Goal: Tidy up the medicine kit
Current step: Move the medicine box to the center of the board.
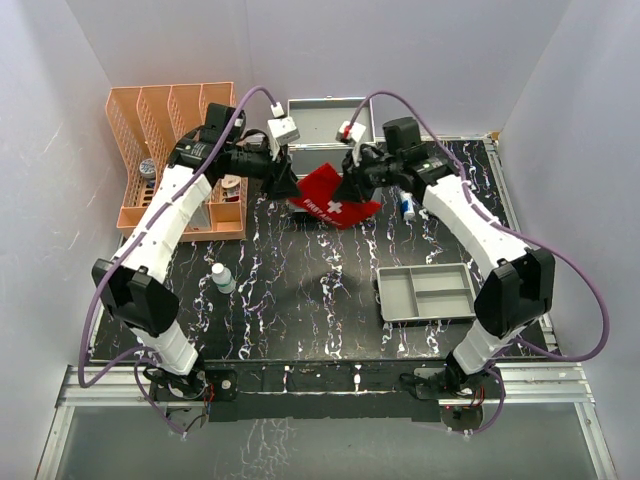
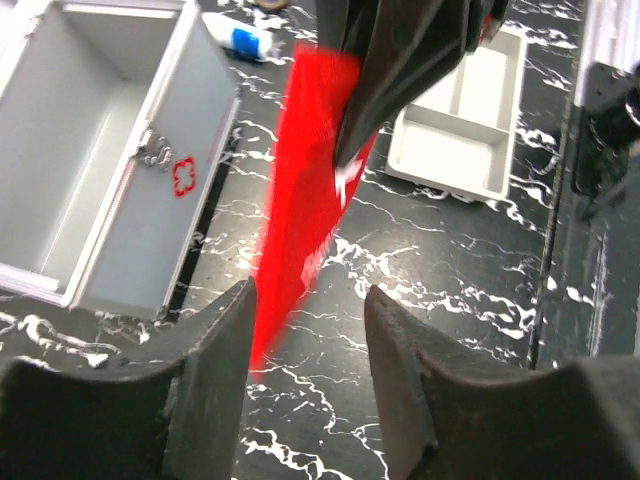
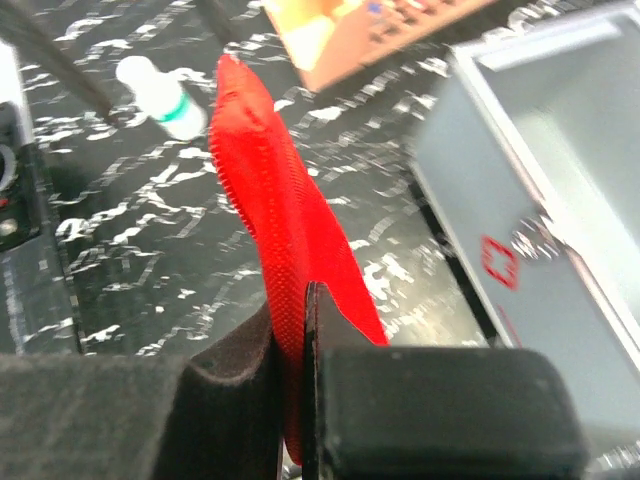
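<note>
The right hand [image 3: 303,335] is clamping its fingers tight on one edge of the flat red pouch [image 3: 265,190] and holding it off the tabletop [image 1: 300,310], the pouch hanging edge-on. The left hand [image 2: 308,300] is standing wide, its fingers apart on either side of the pouch's lower corner; the corner is lying close to one finger, but I cannot tell whether it is touching. Both hands are meeting over the far middle of the tabletop. Just behind them the medicine kit [image 1: 318,122] is sitting with its lid open, its latch with the red mark facing the pouch. A white tube with a blue band [image 1: 405,207] is lying to the right of the pouch. Nearer the arm bases a grey divided tray [image 1: 428,292] is resting on the right, a small white bottle [image 1: 222,278] is standing on the left, and an orange file organizer [image 1: 175,130] is occupying the far left corner.
</note>
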{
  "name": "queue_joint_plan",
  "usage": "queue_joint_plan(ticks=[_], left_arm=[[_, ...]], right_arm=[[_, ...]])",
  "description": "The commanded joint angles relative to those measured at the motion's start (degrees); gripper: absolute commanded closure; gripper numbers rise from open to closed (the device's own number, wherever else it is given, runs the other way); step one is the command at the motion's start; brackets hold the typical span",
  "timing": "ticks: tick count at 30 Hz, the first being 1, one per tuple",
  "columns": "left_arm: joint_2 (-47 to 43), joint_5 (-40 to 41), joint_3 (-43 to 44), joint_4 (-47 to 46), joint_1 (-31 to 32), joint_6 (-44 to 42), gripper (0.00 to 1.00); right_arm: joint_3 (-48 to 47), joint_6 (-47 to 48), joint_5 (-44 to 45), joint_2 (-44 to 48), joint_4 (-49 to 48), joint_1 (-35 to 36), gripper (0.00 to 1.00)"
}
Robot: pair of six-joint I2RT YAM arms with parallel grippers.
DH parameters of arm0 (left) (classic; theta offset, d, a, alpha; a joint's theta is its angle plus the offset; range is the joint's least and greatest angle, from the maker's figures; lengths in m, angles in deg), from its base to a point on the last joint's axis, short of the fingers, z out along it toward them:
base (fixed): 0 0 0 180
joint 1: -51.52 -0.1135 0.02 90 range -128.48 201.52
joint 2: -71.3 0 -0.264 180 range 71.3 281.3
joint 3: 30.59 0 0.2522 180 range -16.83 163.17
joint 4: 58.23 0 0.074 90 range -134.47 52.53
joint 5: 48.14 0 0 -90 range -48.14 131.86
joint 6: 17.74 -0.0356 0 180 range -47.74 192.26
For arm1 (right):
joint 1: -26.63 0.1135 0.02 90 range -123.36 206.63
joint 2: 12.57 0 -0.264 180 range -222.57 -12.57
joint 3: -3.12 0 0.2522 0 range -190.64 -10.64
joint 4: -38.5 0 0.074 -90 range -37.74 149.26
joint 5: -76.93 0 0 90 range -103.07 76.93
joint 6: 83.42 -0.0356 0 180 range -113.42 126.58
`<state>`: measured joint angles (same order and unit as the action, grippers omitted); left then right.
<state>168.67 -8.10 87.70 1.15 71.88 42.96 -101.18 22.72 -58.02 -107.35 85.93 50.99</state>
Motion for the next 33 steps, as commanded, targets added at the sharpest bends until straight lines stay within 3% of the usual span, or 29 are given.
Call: queue_joint_plan(ticks=[1,6,16,21,24,27,33], left_arm=[[-6.6,7.1,-3.4,-10.8,-0.4,6.1,0.46],[-8.9,12.1,-8.6,-18.3,-0.5,4.8,0.37],[1.9,9.8,-3.7,-12.1,-0.4,-11.8,0.34],[6.6,6.7,-2.0,-10.8,-0.4,-23.0,0.26],[9.0,7.0,-2.0,-12.0,-0.5,-27.1,0.12],[11.1,8.8,-2.1,-17.3,-0.5,-27.8,0.05],[13.9,11.0,-1.9,-25.2,-0.5,-28.3,0.04]], right_arm=[[-4.9,0.7,7.2,4.2,2.3,-6.3,1.0],[-5.3,-0.4,11.0,7.2,1.5,-12.4,1.0],[-10.1,-2.4,17.6,9.9,2.5,-19.0,1.0],[-8.2,-3.1,19.2,12.9,2.8,-21.9,1.0],[-6.4,-3.5,19.2,14.9,3.0,-23.5,1.0],[-4.3,-3.6,19.2,16.8,3.3,-24.0,1.0],[-1.0,-4.0,19.1,19.5,3.3,-26.8,1.0]])
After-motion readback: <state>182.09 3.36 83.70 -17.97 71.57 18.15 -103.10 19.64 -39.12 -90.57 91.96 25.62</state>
